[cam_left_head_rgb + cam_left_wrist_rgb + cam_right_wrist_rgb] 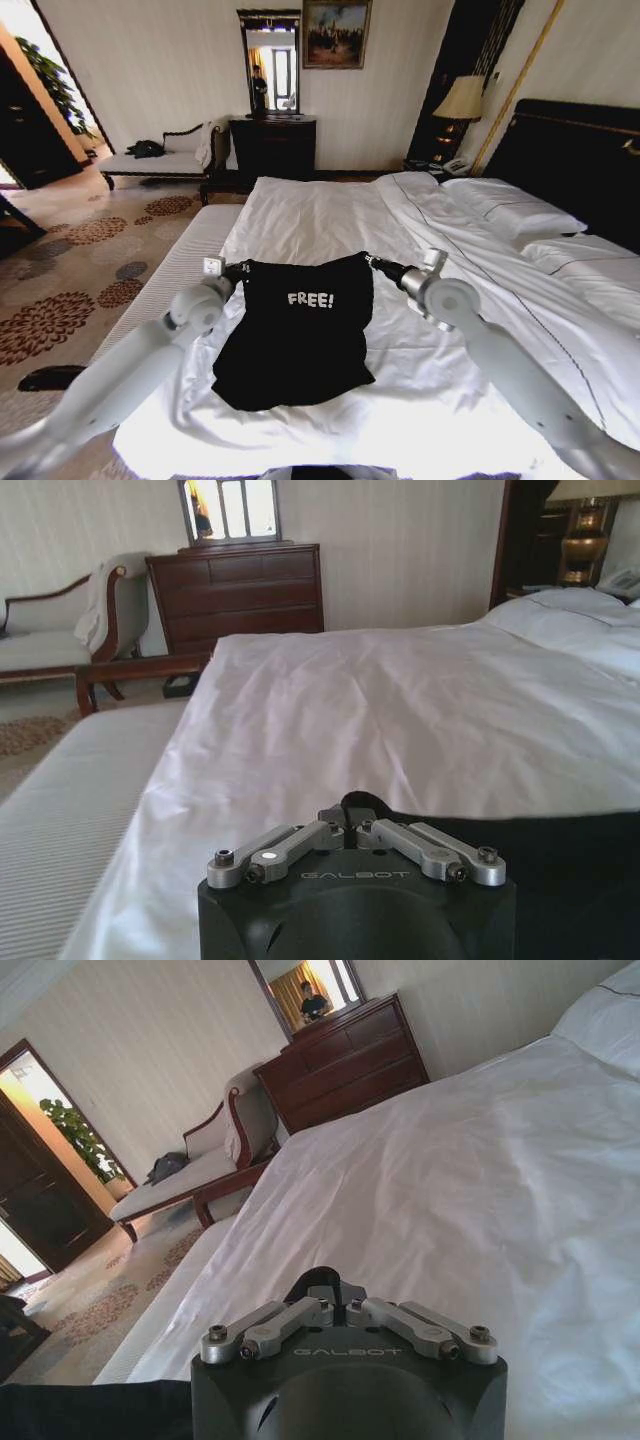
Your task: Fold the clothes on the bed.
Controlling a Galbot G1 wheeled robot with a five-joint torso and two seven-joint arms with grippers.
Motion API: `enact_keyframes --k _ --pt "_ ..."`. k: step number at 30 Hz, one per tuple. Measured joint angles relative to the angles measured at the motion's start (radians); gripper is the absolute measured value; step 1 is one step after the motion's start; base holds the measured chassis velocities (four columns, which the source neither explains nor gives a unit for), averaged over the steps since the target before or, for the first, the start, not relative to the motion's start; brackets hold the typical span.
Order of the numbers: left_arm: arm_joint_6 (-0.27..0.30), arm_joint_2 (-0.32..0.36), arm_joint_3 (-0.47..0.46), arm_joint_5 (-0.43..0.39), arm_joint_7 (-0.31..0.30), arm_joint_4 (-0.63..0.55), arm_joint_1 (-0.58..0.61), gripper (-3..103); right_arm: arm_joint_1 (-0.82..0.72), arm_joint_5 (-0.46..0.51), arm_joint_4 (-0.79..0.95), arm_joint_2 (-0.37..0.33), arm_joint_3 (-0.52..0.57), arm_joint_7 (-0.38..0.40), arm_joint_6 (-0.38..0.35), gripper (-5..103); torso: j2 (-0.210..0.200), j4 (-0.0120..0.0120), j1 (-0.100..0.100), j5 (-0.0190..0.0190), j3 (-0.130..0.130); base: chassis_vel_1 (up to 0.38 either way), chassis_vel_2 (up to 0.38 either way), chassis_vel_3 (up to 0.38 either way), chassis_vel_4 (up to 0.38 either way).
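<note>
shirt: black tee (300, 335) with white "FREE!", held up by its two upper corners, print side facing the head camera, lower part draped on the bed (330, 215)
left pincer: (240, 270) closed on the tee's left upper corner; in its wrist view the linkage is folded in and black cloth runs off beside it
right pincer: (372, 261) closed on the right upper corner; black cloth shows at the near edge of its wrist view
why held so: my read, both corners pinched and spread keep the top edge taut and level, so the body hangs flat for a fold; hem on the bed takes the weight and stops swinging
placement: tee sits near the foot of the bed, on open sheet, well apart from the pillows (510, 212)
bed: white sheet, lightly wrinkled, duvet turned back on the right, dark headboard (580, 160)
room: dark dresser (272, 146) with mirror, cushioned bench (160, 162) carrying a small dark bundle, lamp (462, 100), patterned carpet (90, 260)
</note>
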Motion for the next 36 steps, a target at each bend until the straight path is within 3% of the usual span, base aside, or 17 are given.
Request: enact_keyframes --k 6,16,20,29,36 --pt "-0.013 -0.119 0.036 0.038 0.012 0.157 -0.084 0 0.082 -0.044 -0.143 0.045 -0.072 -0.036 0.023 1 0.000 -0.0002 0.000 0.0001 0.000 0.000 0.000 0.000 0.000" --pt "-0.051 -0.335 0.051 0.185 0.068 0.489 -0.199 0 0.183 -0.130 -0.430 0.118 -0.143 -0.098 0.071 1 0.000 -0.0003 0.000 0.0000 0.000 0.000 0.000 0.000 0.000" --pt "-0.063 -0.375 0.064 0.202 0.081 0.570 -0.242 0 0.204 -0.133 -0.459 0.132 -0.150 -0.098 0.073 1 0.000 -0.0003 0.000 0.0003 0.000 0.000 0.000 0.000 0.000" --pt "-0.096 -0.534 0.070 0.252 0.127 0.863 -0.391 0 0.345 -0.166 -0.650 0.215 -0.207 -0.097 0.082 1 0.000 -0.0003 0.000 0.0001 0.000 0.000 0.000 0.000 0.000" --pt "-0.122 -0.599 0.053 0.292 0.149 1.025 -0.462 0 0.414 -0.188 -0.775 0.267 -0.226 -0.106 0.097 1 0.000 -0.0001 0.000 -0.0002 0.000 0.000 0.000 0.000 0.000"
